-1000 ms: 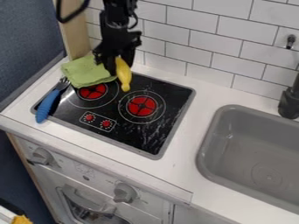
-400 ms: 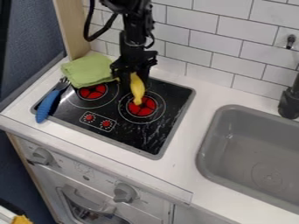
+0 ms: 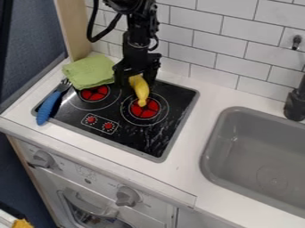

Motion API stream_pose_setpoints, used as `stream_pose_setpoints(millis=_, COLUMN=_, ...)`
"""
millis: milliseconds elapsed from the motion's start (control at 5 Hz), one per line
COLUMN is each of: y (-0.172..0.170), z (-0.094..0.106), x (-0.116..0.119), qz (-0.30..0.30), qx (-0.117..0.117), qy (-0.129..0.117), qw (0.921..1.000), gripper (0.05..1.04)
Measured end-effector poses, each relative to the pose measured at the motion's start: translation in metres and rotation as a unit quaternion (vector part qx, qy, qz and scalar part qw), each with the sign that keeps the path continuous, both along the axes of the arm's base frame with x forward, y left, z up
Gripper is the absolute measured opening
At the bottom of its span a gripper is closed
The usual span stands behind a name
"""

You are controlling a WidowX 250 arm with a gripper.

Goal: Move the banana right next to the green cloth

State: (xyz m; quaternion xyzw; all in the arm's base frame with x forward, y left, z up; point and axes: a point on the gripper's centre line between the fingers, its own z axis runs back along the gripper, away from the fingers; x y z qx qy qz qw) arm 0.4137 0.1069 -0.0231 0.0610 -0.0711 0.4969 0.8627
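Straddling the banana's (image 3: 140, 90) upper end, the fingers (image 3: 121, 75) stand on either side of it; whether they clamp it I cannot tell. Its long axis runs from between them down toward the viewer, its lower tip over the burner (image 3: 145, 108) just below. What the next move turns on is the cloth (image 3: 89, 71), close by on the picture-left side of the fingers, a gap short of the banana. The upper end, among dark parts, is partly hidden, so the contact is hard to read.
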Motion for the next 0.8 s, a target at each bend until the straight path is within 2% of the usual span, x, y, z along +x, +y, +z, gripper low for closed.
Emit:
stream_pose_setpoints(millis=200, y=0.002, z=0.001, x=-0.002, qz=0.007, qx=0.005, qy=0.005, qw=0.9999, gripper=1.009)
stream_pose_setpoints(millis=600, y=0.004, z=0.059, x=-0.002, qz=0.024, qx=0.022, qy=-0.045, qw=0.9985, gripper=1.001)
stream_pose_setpoints(millis=800, y=0.004, z=0.084, x=-0.011, qz=0.028, qx=0.042, qy=-0.059, qw=0.997, gripper=1.001)
